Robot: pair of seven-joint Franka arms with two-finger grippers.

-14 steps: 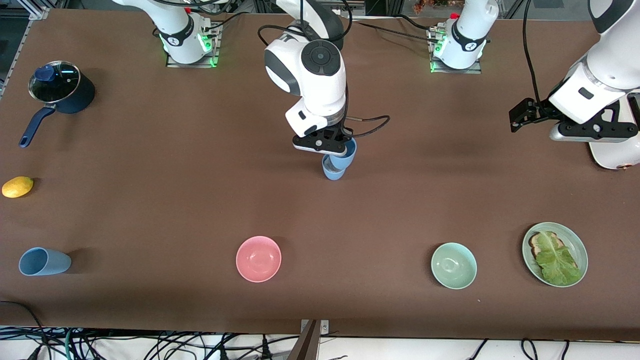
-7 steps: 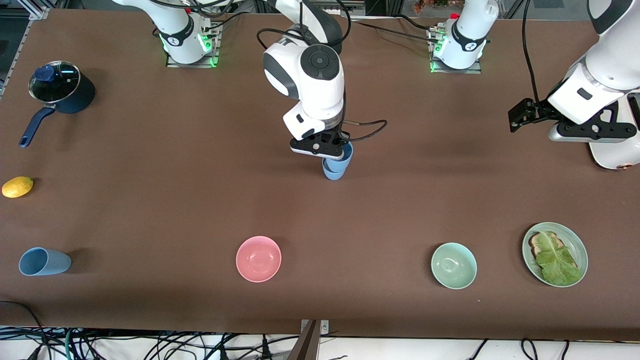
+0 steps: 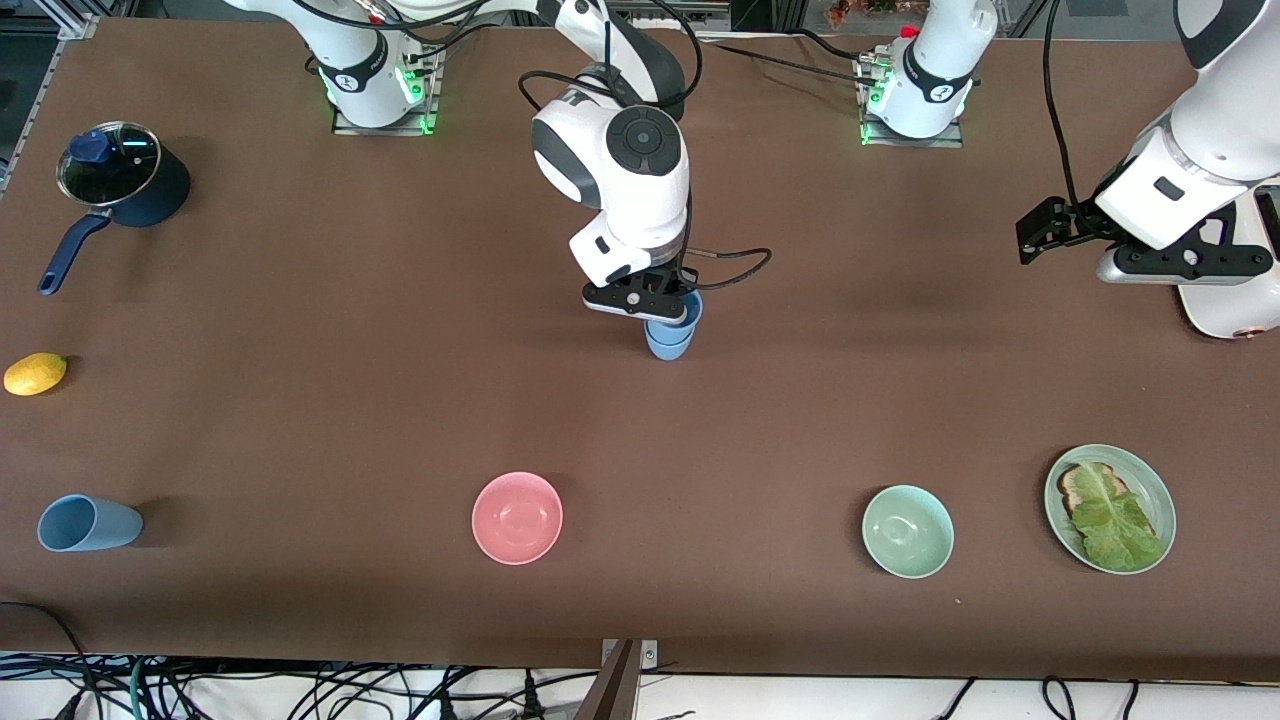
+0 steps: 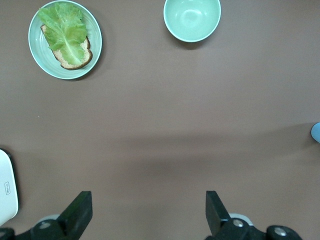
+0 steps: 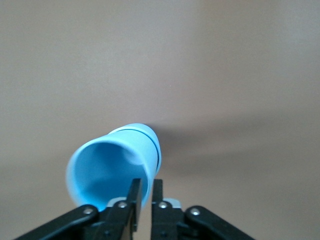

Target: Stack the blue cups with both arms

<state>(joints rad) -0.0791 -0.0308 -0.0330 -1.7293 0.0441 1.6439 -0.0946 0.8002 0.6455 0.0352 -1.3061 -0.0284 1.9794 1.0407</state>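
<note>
Stacking looks all but finished: the brighter sky-blue cup [image 3: 680,313] sits nested in the slate-blue cup [image 3: 668,345], the pair standing upright near the middle of the table [image 3: 300,400], closer to the edge where the arm bases are bolted than to the front camera's edge. What seems left is for the right gripper [image 3: 655,302] to release and lift away. Its jaws pinch the upper cup's rim, one finger inside and one outside in the right wrist view, with only a thin gap between them; whether the grip is loosening cannot be told. The left gripper [image 4: 147,215] waits over bare table at the left arm's end, its jaws spread wide and holding nothing.
</note>
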